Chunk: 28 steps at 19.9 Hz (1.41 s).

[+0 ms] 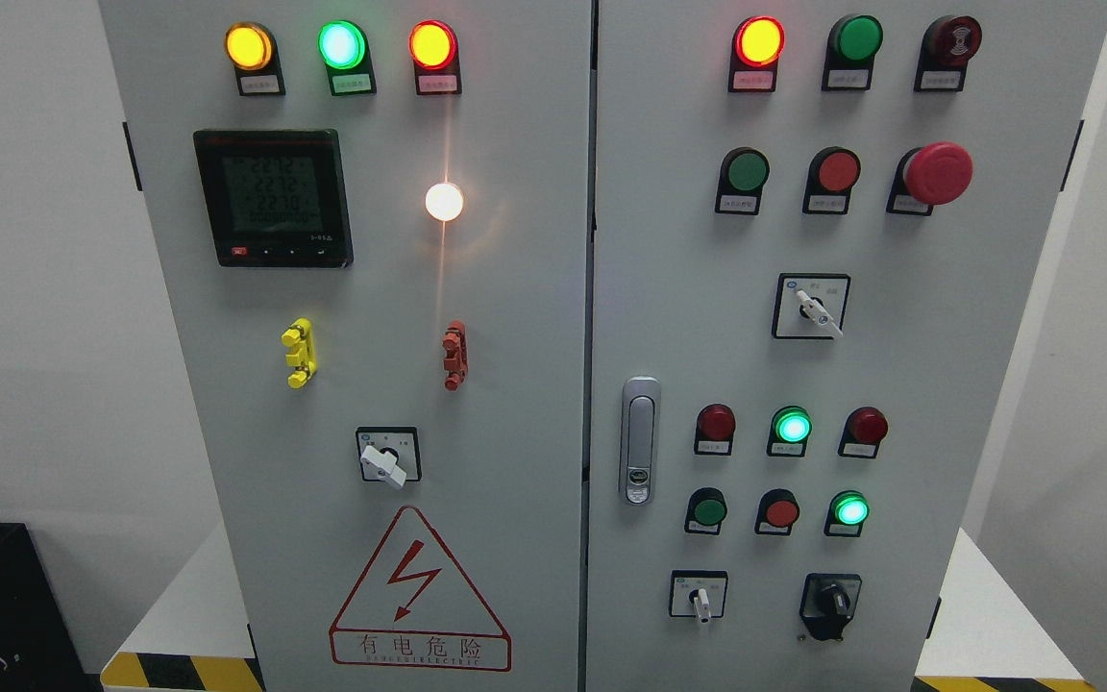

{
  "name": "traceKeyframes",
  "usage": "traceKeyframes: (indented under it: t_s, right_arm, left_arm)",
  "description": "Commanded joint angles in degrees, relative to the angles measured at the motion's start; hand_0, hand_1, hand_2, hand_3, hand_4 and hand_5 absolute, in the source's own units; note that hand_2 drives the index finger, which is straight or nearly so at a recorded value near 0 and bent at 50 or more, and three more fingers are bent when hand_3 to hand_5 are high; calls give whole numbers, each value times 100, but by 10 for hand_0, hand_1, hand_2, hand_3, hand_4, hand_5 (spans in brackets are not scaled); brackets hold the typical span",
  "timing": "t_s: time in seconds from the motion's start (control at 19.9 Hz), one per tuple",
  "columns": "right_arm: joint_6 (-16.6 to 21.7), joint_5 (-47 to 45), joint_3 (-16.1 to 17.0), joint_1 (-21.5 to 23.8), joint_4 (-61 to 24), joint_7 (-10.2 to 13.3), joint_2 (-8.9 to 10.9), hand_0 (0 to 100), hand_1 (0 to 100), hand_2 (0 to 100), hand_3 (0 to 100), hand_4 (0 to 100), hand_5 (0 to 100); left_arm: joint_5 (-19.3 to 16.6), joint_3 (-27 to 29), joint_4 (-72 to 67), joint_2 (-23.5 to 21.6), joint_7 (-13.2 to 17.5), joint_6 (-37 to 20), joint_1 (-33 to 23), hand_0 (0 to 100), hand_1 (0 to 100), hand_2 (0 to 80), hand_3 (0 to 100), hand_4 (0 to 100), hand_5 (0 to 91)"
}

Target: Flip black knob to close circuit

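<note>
We see a digital meter (273,197) upper left, a red mushroom button (938,173) upper right — and a door handle (640,440) mid-cabinet.

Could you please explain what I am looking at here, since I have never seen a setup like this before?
This single picture comes from a camera on a humanoid robot's head, facing a grey electrical cabinet with two doors. No robot hand shows, so nothing is held. The left door carries three lit lamps, a digital meter, a yellow clip, an orange clip, a white-handled switch and a red shock warning triangle. The right door has a door handle, rows of lamps and buttons, a red mushroom button, and at the lower right the black knob the robot is meant to turn.
</note>
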State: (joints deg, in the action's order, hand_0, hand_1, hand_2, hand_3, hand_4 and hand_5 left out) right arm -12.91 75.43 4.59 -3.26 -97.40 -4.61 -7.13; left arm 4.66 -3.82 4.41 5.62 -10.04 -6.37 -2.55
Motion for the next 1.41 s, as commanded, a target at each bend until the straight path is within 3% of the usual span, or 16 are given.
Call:
traceKeyframes:
  t_s: [0.0,0.55,1.36]
  right_arm:
    - [-18,104,42,-175,-130,-40,-17,0,0,991,1000,1000,1000]
    - [-89,227,253,-509,-87,-374,9,0,0,988,1000,1000,1000]
    - [-89,245,376,-834,-87,-533,36,0,0,985,1000,1000,1000]
  left_arm:
    - [0,4,-1,0,2,-4,0,120,556,0,0,0,0]
    - [0,-5,-1,0,-7,-4,0,120,556,0,0,0,0]
    - [0,4,-1,0,2,-4,0,120,556,0,0,0,0]
